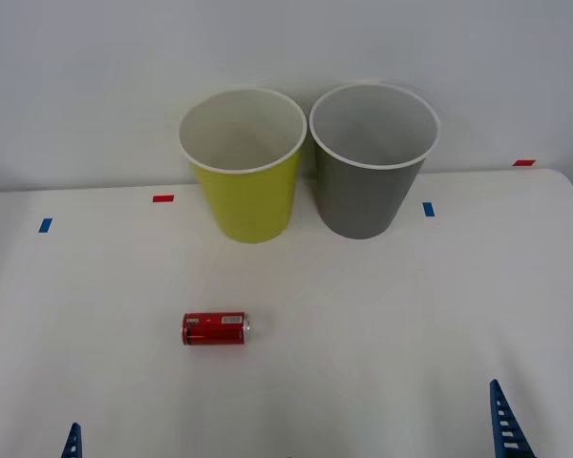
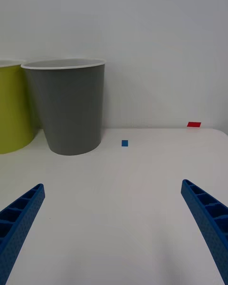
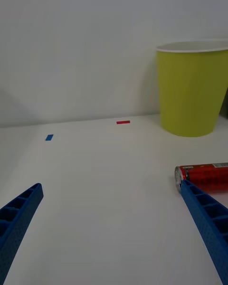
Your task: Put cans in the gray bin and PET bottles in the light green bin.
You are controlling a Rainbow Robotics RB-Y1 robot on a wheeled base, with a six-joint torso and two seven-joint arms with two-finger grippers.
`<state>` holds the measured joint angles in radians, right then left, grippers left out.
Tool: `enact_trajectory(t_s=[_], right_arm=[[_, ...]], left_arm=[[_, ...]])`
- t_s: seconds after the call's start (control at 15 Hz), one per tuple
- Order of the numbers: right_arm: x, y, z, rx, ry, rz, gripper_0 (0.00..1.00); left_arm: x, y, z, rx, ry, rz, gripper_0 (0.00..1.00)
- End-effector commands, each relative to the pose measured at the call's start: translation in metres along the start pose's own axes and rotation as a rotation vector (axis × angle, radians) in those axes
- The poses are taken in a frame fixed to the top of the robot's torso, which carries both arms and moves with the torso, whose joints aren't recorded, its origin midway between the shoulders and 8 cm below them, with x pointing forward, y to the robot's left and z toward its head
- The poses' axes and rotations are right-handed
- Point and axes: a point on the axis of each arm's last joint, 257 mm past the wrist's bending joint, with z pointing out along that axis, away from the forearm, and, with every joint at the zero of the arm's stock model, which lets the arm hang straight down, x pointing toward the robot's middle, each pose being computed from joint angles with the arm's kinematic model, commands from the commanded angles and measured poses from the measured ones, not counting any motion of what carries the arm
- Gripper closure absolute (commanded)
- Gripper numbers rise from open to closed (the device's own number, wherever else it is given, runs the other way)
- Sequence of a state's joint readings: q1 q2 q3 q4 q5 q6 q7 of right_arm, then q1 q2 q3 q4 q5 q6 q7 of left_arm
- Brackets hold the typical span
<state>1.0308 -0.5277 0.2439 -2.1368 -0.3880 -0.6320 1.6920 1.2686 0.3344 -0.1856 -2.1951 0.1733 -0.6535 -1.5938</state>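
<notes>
Can point(image 1: 215, 328) on side, axis left-right

Can point(image 1: 215, 328): glossy red metal, silver ends. Light green bin point(image 1: 246, 196) and gray bin point(image 1: 366, 191): smooth matt plastic-looking walls, white rims. Table point(image 1: 382, 305): smooth matt white. Left hand fingers point(image 3: 19, 218), right hand fingers point(image 2: 206, 221): ribbed blue plastic.

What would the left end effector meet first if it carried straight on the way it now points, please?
Probably nothing: the open left end effector faces bare table up to the wall. The can lies just off its line, though depth is unclear.
</notes>
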Motion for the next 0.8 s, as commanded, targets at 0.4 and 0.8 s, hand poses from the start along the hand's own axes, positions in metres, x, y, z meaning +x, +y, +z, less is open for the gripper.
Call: enact_trajectory(t_s=[0.4,0.8], right_arm=[[0.0000,0.0000,0.0000,0.000,0.000,0.000,0.00],[0.0000,0.0000,0.0000,0.000,0.000,0.000,0.00]], left_arm=[[0.0000,0.0000,0.0000,0.000,0.000,0.000,0.00],[0.0000,0.0000,0.0000,0.000,0.000,0.000,0.00]])
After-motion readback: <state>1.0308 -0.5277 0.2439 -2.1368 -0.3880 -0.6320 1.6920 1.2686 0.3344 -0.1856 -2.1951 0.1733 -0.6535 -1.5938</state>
